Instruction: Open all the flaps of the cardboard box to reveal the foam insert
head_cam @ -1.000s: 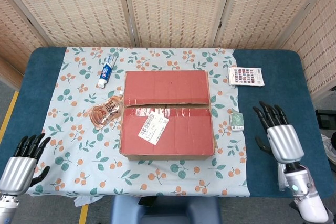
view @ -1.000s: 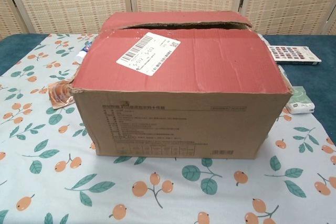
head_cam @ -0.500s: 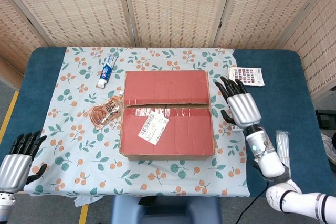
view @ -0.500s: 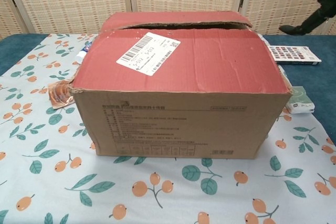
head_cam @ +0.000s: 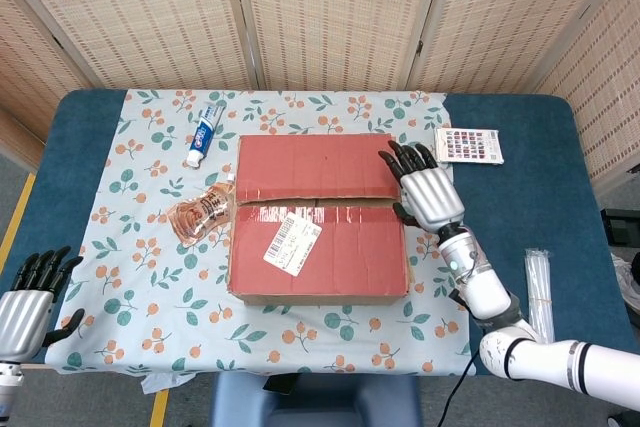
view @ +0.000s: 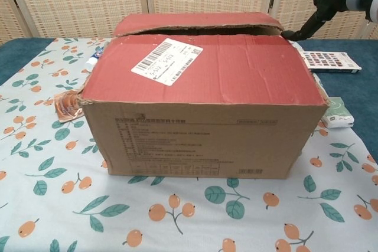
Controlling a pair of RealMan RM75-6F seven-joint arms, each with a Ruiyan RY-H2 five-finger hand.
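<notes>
Right hand (head_cam: 428, 194), fingers spread and empty, at box (head_cam: 318, 215) 3 o'clock edge, apparently for flap seam.

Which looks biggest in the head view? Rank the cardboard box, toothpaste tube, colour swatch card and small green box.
1. cardboard box
2. colour swatch card
3. toothpaste tube, close to the card
4. small green box

I see the cardboard box (head_cam: 318, 215) filling mid-table. On its left a toothpaste tube (head_cam: 203, 134) and crumpled wrapper (head_cam: 199, 211) crowd the approach. On its right a small green packet (view: 338, 113) and colour card (head_cam: 469, 145) narrow it. Near cloth (view: 177, 216) lies open.
</notes>
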